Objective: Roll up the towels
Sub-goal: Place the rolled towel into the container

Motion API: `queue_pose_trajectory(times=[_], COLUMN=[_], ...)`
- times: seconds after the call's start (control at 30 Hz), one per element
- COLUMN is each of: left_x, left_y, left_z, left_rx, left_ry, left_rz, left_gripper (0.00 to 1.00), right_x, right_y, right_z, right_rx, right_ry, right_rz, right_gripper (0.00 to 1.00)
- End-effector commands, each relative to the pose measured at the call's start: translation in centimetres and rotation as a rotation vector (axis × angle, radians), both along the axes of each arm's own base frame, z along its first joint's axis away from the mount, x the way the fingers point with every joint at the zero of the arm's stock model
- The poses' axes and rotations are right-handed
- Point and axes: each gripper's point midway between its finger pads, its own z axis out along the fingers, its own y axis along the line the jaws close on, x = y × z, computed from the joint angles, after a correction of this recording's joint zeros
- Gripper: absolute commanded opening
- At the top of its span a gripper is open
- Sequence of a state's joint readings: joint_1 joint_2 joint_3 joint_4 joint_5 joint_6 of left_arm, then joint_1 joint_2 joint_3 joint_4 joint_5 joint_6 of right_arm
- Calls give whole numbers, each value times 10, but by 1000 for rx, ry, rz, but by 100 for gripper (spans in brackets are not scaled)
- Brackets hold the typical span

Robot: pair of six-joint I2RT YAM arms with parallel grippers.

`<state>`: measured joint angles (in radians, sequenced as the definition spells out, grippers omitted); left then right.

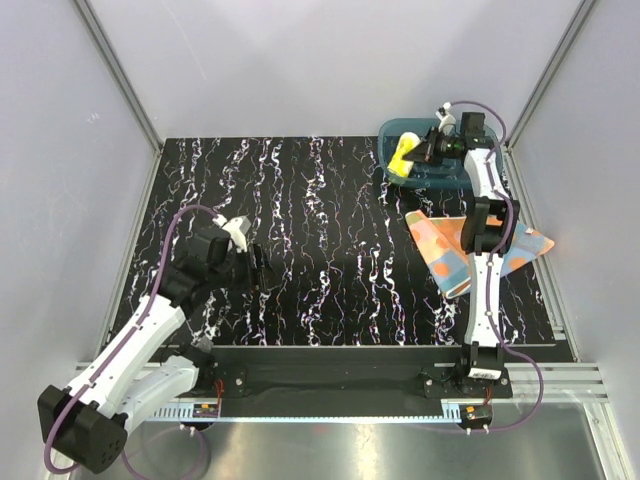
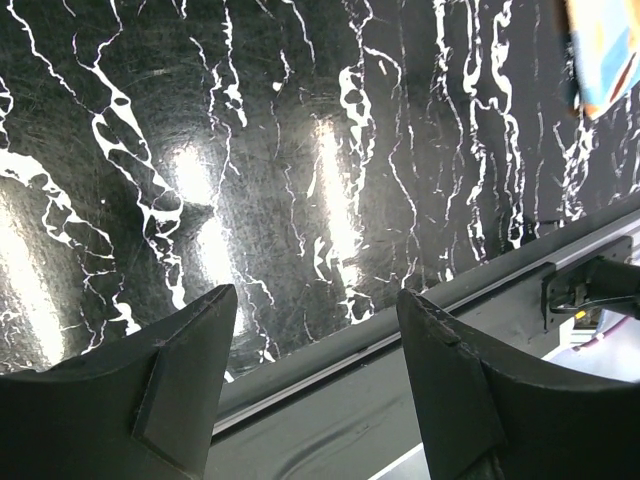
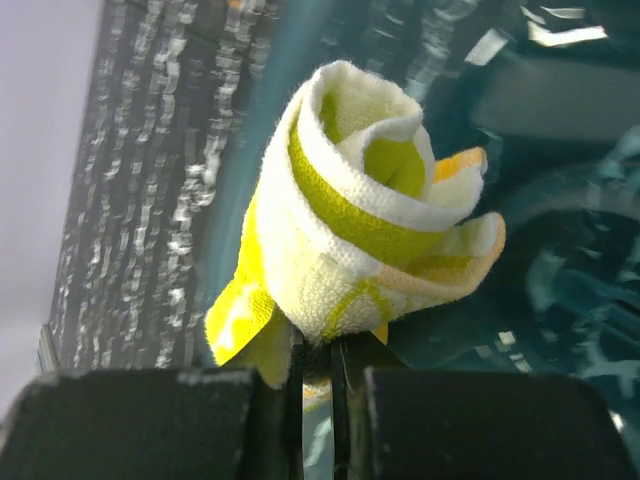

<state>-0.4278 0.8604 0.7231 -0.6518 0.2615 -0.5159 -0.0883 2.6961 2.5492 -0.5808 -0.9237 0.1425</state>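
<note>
Towels look soft, light, floppy. Rolled yellow towel is pinched at its end by the right gripper over the tub, upper right. Dotted orange towel lies flat below it, probably best grabbed by a corner. Meanwhile the left gripper hangs open, empty.

My right arm reaches out to the tub, right gripper pinched tight on the yellow towel. My left arm sits folded well left of the tub, left gripper jaws spread.
</note>
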Motion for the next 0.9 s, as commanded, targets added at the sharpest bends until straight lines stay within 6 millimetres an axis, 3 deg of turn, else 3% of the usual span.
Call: queue_pose_trajectory(times=[0.0,0.23,0.3,0.33,0.37,0.43,0.53,0.63,0.73,0.83,0.87], left_x=[6,7,7,7,8,8,8,8,8,8,8], left_y=[-1,0,-1,-1,-1,0,0,0,0,0,0], left_z=[9,8,6,6,6,6,4,4,4,4,5], left_rx=[2,5,6,7,7,8,12,14,15,14,13], left_ry=[-54,-53,-47,-47,-47,-47,-43,-40,-39,-40,-41], left_rz=[-16,-12,-13,-12,-11,-10,-10,-9,-9,-9,-10], left_gripper=[69,70,69,70,69,69,69,69,69,69,69], right_x=[17,24,25,27,27,24,19,16,18,21,23], right_y=[-4,-33,-42,-51,-56,-61,-60,-49,-48,-54,-55], right_z=[2,-29,-37,-40,-41,-53,-71,-86,-86,-71,-58], right_rx=[13,-205,-258,-304,-334,-381,-443,-483,-524,-544,-545], right_ry=[-27,10,22,29,22,40,62,71,54,32,11], right_rz=[-32,-169,-194,-233,-242,-250,-235,-208,-210,-249,-259], right_gripper=[0,2,14,31,40,50,76,84,88,89,90])
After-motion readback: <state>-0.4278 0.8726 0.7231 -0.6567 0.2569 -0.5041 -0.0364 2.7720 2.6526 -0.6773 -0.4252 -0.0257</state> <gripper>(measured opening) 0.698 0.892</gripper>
